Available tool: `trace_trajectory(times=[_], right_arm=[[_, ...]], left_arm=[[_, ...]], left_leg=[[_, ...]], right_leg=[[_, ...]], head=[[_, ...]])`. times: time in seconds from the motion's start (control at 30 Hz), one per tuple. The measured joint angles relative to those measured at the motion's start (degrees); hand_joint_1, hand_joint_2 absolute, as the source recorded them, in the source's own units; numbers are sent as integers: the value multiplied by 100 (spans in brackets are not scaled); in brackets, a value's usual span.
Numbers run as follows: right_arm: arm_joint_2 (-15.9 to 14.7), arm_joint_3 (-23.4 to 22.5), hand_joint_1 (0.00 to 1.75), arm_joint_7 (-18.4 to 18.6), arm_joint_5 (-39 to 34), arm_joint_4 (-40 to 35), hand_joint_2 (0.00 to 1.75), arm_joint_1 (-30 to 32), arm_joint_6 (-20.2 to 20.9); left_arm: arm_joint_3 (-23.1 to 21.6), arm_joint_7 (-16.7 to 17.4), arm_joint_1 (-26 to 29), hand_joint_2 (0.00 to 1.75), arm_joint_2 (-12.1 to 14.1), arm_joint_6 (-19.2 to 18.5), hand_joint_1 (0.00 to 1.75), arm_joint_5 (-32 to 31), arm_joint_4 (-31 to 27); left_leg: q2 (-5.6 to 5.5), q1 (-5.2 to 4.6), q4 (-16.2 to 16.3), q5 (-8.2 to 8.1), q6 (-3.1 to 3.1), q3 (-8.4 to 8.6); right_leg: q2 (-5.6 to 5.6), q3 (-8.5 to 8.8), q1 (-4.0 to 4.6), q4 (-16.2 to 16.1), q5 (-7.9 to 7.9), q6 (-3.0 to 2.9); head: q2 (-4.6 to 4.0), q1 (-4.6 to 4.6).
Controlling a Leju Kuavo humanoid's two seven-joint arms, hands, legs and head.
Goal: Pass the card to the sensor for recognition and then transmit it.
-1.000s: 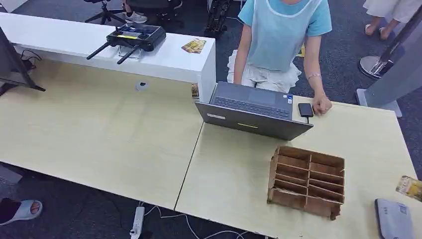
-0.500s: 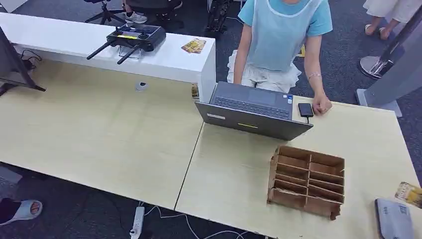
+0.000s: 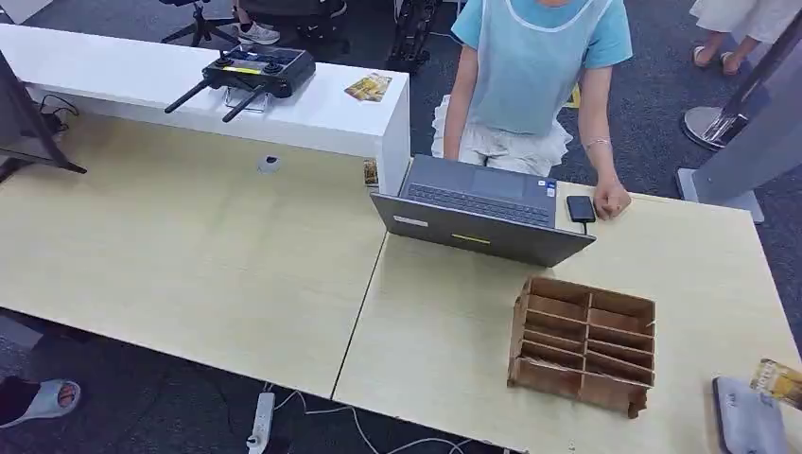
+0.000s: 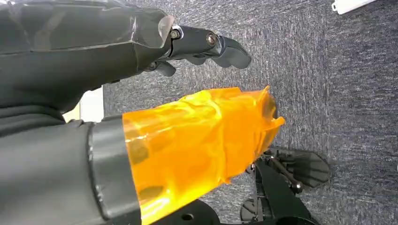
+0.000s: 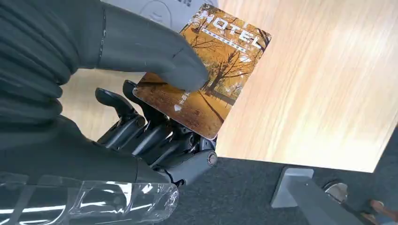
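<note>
The card (image 5: 211, 70), a hotel card with an autumn tree picture, is pinched in my right hand (image 5: 117, 93), thumb on its face and dark fingers (image 5: 141, 131) under it. It hangs over the pale wooden table (image 5: 319, 84), beside the grey sensor (image 5: 159, 5). In the head view the card (image 3: 780, 381) shows at the right edge, just above the far corner of the grey sensor (image 3: 747, 421) on the table's near right corner. My left hand (image 4: 94, 61) hangs over grey carpet, holding nothing, its fingers (image 4: 211, 44) stretched out apart from the orange-wrapped thumb (image 4: 197, 140).
A brown slotted cardboard organiser (image 3: 584, 345) stands left of the sensor. Behind it is an open laptop (image 3: 482, 213). A person (image 3: 539, 66) stands at the far side, one hand by a black device (image 3: 580, 208). A controller (image 3: 255, 71) and another card (image 3: 369, 87) lie on the white counter.
The card has moved steadily nearer to me in the head view, closing on the sensor. The person, laptop and organiser have stayed put.
</note>
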Motion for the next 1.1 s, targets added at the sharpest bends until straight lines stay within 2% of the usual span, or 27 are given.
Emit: trace_trajectory(times=[0.5,1.1], right_arm=[[-120,-46,175,13,-256,9,175,384,278],[-276,18,175,131,-319,151,175,406,354]], left_arm=[[20,0,1,0,4,-4,0,-44,0],[20,-35,-2,0,-2,-28,0,-94,0]], left_leg=[[2,0,0,-3,4,1],[2,-1,0,-3,4,0]], right_leg=[[1,0,0,0,0,1],[1,1,-1,0,0,1]], head=[[0,0],[-2,0]])
